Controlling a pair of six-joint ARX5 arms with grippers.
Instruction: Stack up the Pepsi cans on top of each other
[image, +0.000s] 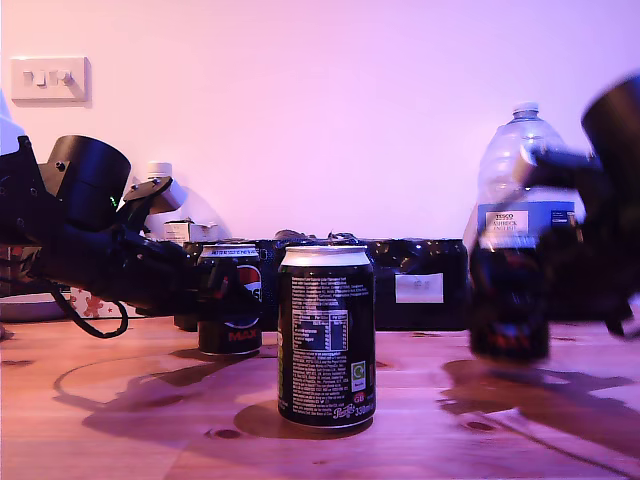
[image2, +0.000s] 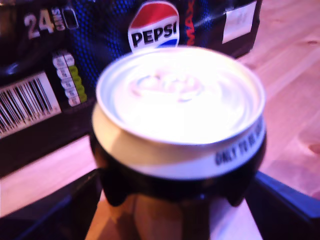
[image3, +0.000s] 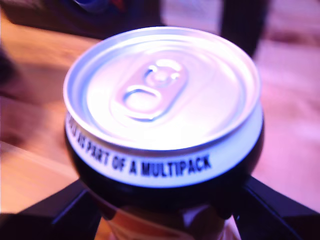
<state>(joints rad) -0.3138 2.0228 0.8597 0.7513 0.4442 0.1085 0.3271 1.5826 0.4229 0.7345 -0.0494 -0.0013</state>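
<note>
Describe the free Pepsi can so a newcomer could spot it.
On the wooden table, in front of the long black multipack, are three black Pepsi cans. Pick the middle can, nearest the exterior camera, white small print facing it. Unlike the left can and right can in that view, no hand grips it.

The Pepsi cans (image: 326, 337) have glossy black printed walls and smooth, bright metal lids (image3: 162, 85). The table (image: 120, 430) is smooth knotted wood with a slight sheen. The multipack (image2: 45, 75) is wrapped in glossy black plastic film, and the water bottle (image: 523, 160) is clear plastic with a paper-like label.
</note>
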